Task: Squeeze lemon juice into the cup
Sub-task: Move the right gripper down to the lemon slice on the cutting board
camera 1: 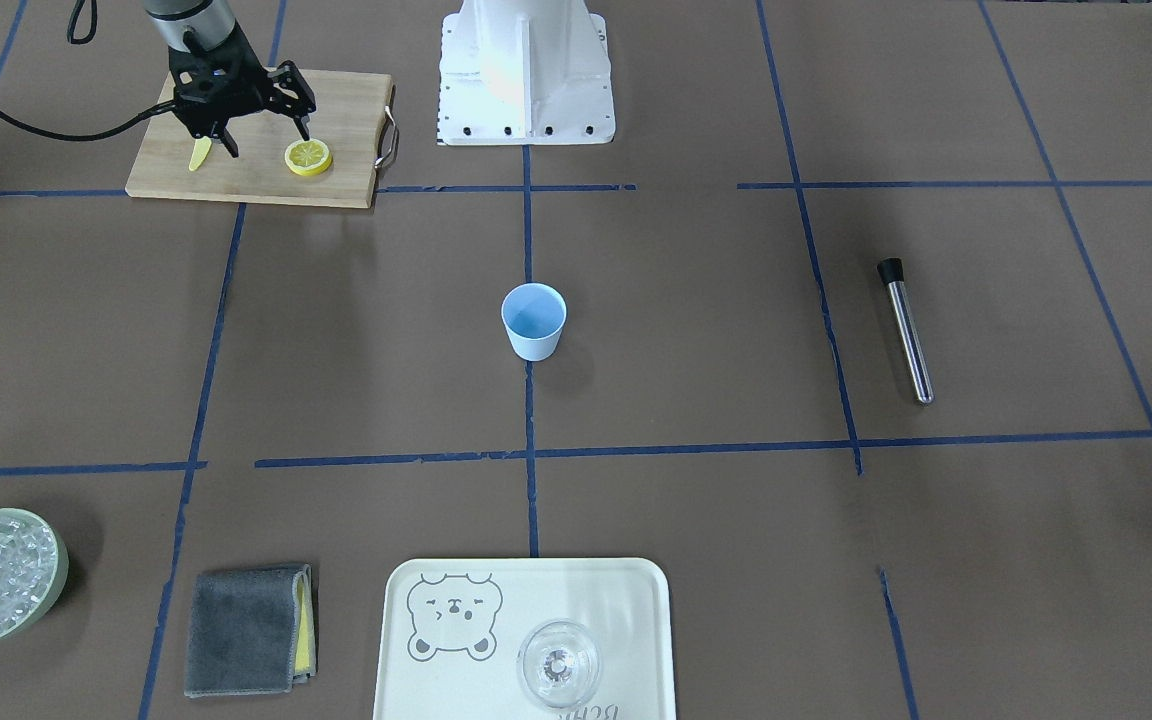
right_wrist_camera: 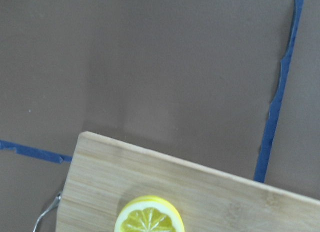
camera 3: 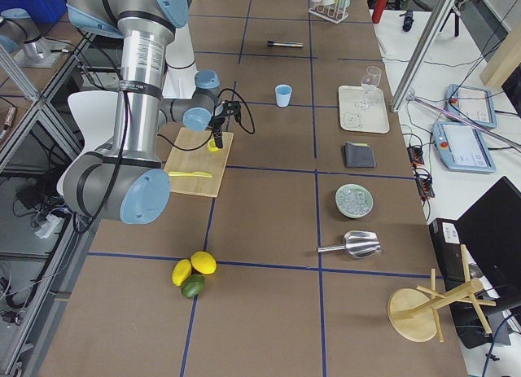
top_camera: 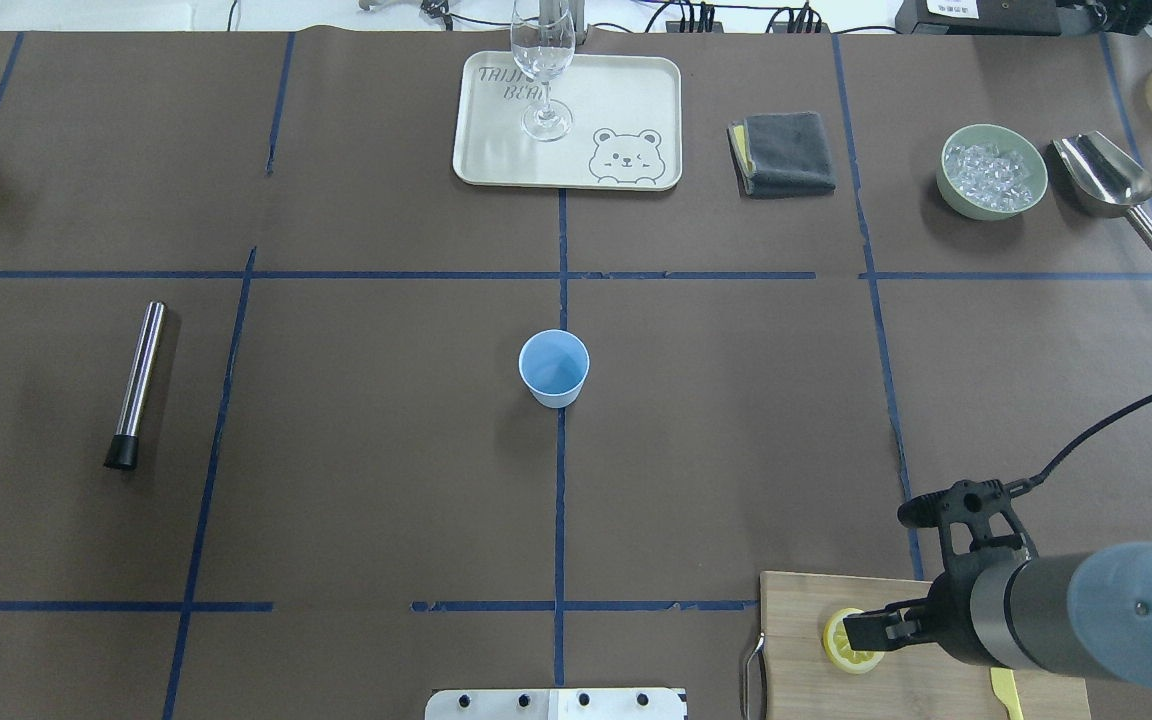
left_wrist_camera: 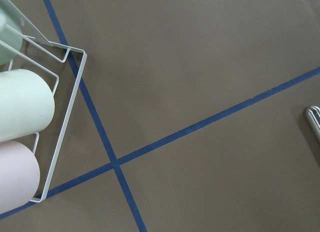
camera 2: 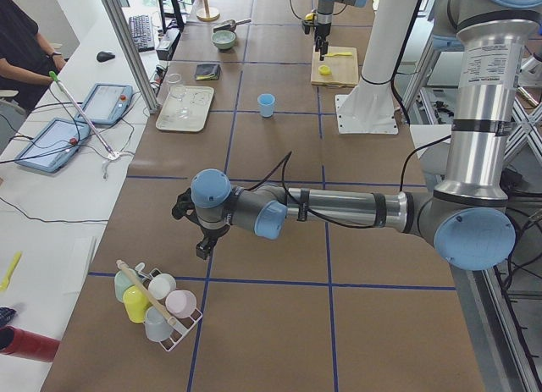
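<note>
Brown paper covers the bench (top_camera: 336,450). The left end effector (camera 2: 203,244) hangs near a wire rack (camera 2: 161,311) (clenched or released, I cannot tell). The light-blue cup (top_camera: 554,368) stands upright mid-bench. The lemon (top_camera: 848,648) lies flat on a wooden board (top_camera: 936,680), the right end effector (camera 1: 268,143) released just beside it.

I have the right gripper (camera 1: 268,140) pointing down near 5 o'clock, jaws spread wide. The left arm (camera 2: 339,209) reaches out low toward 9 o'clock; I cannot read the left gripper (camera 2: 203,244).
</note>
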Tool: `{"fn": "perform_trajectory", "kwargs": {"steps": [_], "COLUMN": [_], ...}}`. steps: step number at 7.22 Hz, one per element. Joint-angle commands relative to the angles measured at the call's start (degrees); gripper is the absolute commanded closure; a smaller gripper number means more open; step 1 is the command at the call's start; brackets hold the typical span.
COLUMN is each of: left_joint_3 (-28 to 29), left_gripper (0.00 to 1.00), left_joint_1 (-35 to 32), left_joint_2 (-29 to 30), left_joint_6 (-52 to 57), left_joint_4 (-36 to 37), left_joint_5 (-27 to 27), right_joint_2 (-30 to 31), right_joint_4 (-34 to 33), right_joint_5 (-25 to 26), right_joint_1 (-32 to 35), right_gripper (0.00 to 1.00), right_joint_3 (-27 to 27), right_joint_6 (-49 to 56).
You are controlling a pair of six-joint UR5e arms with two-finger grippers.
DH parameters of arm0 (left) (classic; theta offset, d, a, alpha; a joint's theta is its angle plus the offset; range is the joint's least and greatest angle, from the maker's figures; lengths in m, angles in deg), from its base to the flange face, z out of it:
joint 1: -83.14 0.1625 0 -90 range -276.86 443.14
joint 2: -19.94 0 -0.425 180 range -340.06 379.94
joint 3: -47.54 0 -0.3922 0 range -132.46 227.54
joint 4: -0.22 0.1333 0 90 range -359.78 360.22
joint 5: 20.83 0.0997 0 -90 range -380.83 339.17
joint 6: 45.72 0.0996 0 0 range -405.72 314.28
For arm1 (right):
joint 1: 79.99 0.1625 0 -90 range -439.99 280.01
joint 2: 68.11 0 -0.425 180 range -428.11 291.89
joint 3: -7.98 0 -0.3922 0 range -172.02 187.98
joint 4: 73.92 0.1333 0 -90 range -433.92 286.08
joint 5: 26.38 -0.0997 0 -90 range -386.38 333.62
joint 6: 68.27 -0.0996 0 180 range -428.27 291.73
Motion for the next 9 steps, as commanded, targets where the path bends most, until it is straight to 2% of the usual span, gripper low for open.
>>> {"fn": "perform_trajectory", "kwargs": {"steps": [1, 3, 6, 9], "left_joint_3": [0.08, 0.17, -0.01, -0.01], "left_gripper": [0.00, 0.00, 0.00, 0.00], "left_joint_1": [0.03, 0.03, 0.03, 0.03], "left_joint_2": [-0.67, -1.12, -1.12, -1.20], "left_joint_6": [0.43, -0.36, -0.36, -0.27], "left_joint_4": [-2.71, -4.93, -5.02, -5.02], "left_joint_5": [2.42, 2.07, 1.89, 1.72], "right_joint_2": [-0.24, -3.39, -3.67, -3.85], "right_joint_4": [-0.01, -0.10, -0.01, -0.10], "right_joint_5": [7.36, 7.65, 8.43, 9.14], "right_joint_1": [-6.96, -6.89, -6.72, -6.80], "right_gripper": [0.00, 0.00, 0.01, 0.11], "right_joint_3": [-1.03, -3.39, -4.47, -5.69], "right_joint_6": [-6.67, -8.96, -8.96, -8.96]}}
